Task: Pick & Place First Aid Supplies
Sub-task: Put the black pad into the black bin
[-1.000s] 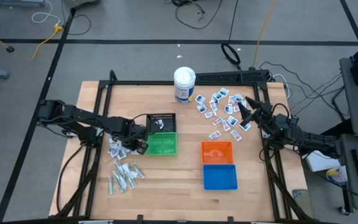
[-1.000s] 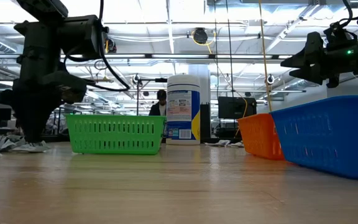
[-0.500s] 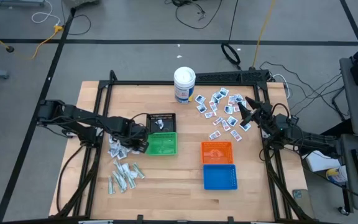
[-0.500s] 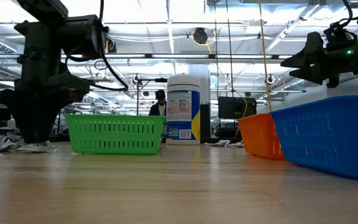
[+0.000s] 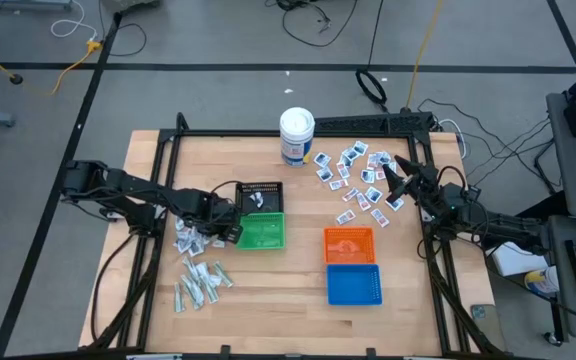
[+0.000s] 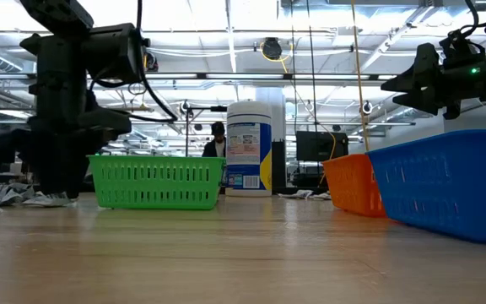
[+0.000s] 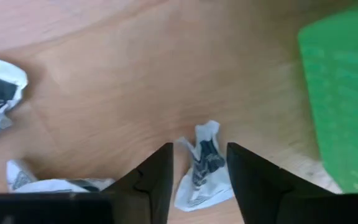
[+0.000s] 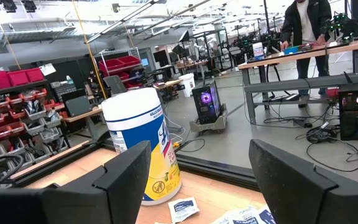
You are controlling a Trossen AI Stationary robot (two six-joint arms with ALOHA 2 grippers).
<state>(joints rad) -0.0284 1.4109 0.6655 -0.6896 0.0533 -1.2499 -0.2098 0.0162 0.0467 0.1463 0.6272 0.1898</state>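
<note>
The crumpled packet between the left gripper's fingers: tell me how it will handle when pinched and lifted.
Probably floppy: the packet lies creased and twisted on the table, so it may fold in the grip. Likely very light, being thin and small beside the green basket. The left gripper is part open and closing astride it, so a low pinch seems needed.
</note>
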